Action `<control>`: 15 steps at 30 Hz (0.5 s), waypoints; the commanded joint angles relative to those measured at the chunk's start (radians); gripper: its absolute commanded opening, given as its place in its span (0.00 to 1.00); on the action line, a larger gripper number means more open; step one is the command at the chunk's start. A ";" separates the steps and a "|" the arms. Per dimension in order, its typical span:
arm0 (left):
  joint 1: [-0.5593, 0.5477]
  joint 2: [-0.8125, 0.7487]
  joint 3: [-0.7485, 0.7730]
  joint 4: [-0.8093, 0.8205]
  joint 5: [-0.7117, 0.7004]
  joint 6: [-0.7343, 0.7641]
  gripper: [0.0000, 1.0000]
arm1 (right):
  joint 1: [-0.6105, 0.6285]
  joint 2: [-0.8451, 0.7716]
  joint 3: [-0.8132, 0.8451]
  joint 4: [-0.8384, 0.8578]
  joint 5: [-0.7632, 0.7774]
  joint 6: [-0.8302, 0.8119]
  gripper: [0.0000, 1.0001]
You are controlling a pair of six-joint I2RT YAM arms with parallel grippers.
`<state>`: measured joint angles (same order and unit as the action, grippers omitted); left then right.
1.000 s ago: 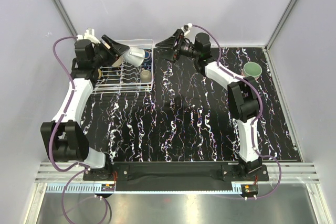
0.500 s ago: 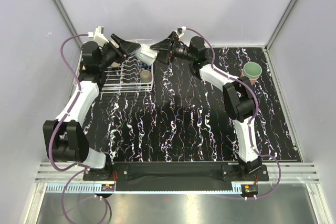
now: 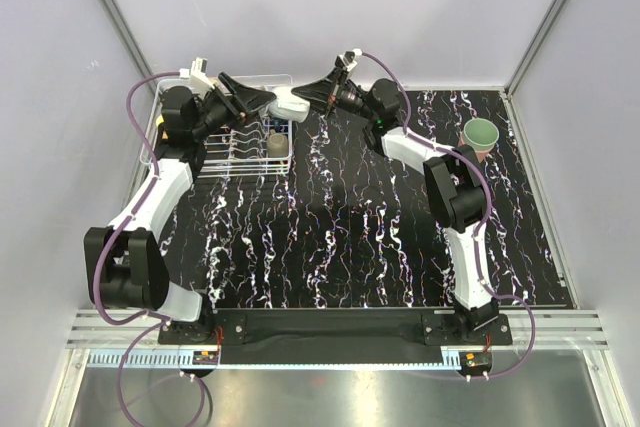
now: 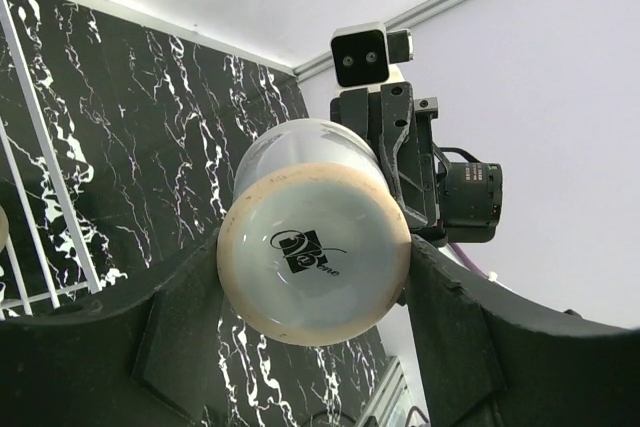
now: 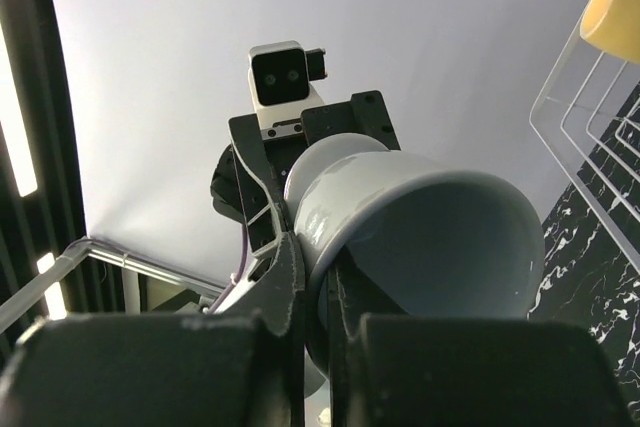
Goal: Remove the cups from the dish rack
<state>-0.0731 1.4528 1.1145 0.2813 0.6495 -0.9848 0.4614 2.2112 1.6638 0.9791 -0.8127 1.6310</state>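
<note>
**Pale blue ceramic cup (image 3: 288,104) held in mid-air by both claws, at the far right corner of the white wire dish rack (image 3: 240,162).**
The left gripper (image 3: 268,99) clamps its body and the right gripper (image 3: 305,99) pinches its rim. A green tumbler (image 3: 481,133) stands on the black marbled table (image 3: 350,247), far right. A tan tumbler (image 3: 277,145) and a yellow cup (image 5: 615,2) remain racked, so unloading looks unfinished.

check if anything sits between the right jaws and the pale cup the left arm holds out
Nothing visible does. The right jaws straddle the rim wall of the pale cup, in contact with it, while the left jaws clamp its base end.
</note>
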 commanded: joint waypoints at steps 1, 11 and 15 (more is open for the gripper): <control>-0.019 -0.046 0.011 0.032 0.016 0.046 0.01 | 0.019 -0.065 -0.035 0.113 -0.029 -0.040 0.00; -0.019 -0.143 0.083 -0.344 -0.089 0.279 0.71 | -0.010 -0.195 -0.168 -0.103 -0.022 -0.209 0.00; -0.021 -0.193 0.096 -0.450 -0.149 0.340 0.94 | -0.029 -0.261 -0.210 -0.254 -0.020 -0.313 0.00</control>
<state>-0.1024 1.3441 1.1431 -0.0872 0.5858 -0.7597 0.4610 2.0445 1.4677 0.8532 -0.8486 1.4689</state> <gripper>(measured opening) 0.889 0.066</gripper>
